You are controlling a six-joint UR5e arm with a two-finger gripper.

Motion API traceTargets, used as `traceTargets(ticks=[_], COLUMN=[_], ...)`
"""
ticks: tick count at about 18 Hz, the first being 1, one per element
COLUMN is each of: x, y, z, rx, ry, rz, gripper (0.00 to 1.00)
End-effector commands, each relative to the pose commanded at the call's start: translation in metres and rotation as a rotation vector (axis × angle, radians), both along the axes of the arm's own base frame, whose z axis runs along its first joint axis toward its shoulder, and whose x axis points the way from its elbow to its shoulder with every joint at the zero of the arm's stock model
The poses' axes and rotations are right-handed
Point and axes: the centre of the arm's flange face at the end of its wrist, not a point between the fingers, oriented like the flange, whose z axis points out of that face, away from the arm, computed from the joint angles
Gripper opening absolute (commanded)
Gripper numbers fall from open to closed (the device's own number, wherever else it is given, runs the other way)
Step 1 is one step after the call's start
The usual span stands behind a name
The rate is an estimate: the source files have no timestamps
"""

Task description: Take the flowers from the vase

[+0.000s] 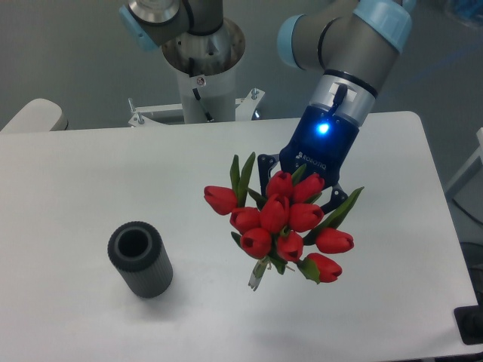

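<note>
Hand (pixel 290 194) clamped on flowers (pixel 283 219), fingers mostly hidden behind buds. Bunch held clear above counter (pixel 90 166), stems pointing toward 7 o'clock. Vase (pixel 139 259) stands empty, well apart at 8 o'clock from hand.

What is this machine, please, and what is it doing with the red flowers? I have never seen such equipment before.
This is a robot arm with grey and light blue joints. One fixed camera looks down at a white table from the front. At the arm's end is a dark blue gripper with two fingers. It holds the flowers, a bunch of red tulips with green leaves, lifted above the table. The vase, a dark grey ribbed cylinder, stands empty to the left, apart from the bunch. The fingers are mostly hidden behind the blooms.
</note>
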Motion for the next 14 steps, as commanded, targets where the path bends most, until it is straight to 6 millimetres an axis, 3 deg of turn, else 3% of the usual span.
traceTargets(ticks=[8, 14], x=[0.001, 0.015], y=[0.001, 0.016], z=[-0.006, -0.006], rx=[-0.015, -0.039], ry=[0.012, 0.032], rz=[-0.005, -0.02], gripper=[0.24, 0.24])
